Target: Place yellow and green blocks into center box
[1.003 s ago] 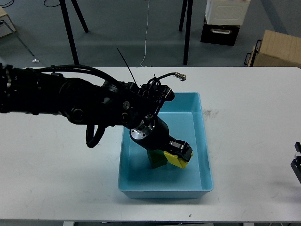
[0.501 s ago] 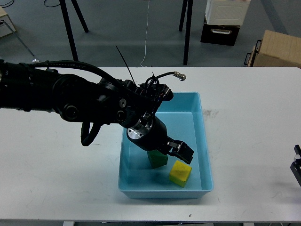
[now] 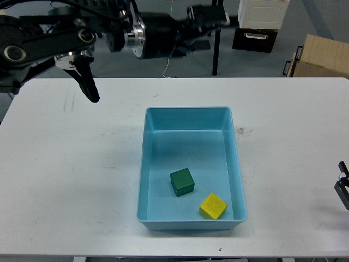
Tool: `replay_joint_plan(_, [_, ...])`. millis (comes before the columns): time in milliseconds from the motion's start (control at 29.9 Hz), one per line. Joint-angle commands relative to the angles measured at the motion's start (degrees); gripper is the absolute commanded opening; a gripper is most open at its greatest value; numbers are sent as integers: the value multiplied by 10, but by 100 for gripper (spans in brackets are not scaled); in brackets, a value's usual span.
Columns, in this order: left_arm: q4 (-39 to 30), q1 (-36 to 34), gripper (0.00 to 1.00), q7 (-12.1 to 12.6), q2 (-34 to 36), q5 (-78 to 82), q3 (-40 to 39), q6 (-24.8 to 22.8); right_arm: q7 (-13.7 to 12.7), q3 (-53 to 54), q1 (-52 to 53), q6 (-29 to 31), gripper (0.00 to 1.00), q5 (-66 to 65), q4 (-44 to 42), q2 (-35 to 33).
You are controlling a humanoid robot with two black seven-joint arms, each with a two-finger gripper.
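Note:
The blue box (image 3: 188,111) sits in the middle of the white table. A green block (image 3: 182,181) and a yellow block (image 3: 212,206) lie on its floor near the front, a little apart from each other. My left arm is raised high across the top of the view, and its gripper (image 3: 211,15) is well above and behind the box, holding nothing that I can see. It is dark against the background, so its fingers cannot be told apart. Only a small black part of my right gripper (image 3: 343,188) shows at the right edge.
The white table (image 3: 71,164) spreads around the box. A black cable end (image 3: 87,87) hangs from my left arm over the table's far left. Behind the table are tripod legs (image 3: 216,49), a white and black cabinet (image 3: 260,22) and a wooden cabinet with black handles.
My left gripper let go of the yellow block in the box, then lifted out and swung up to the top of the view. Both blocks now lie uncovered.

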Motion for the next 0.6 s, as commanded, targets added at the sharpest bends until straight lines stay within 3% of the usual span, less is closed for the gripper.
replay_joint_plan(0, [19, 101, 100, -11, 27, -13, -178, -39, 3, 1, 42, 0, 100, -16, -2, -23])
replay_joint_plan(201, [17, 273, 100, -1, 42, -93, -497, -59, 16, 10, 109, 0, 100, -16, -17, -29])
replay_joint_plan(368, [-2, 440, 100, 57, 40, -161, -681, -59, 34, 2, 120, 0, 100, -11, -22, -28])
replay_joint_plan(568, [-181, 724, 100, 108, -40, -184, -877, -49, 68, -9, 89, 0, 100, -3, -15, 0])
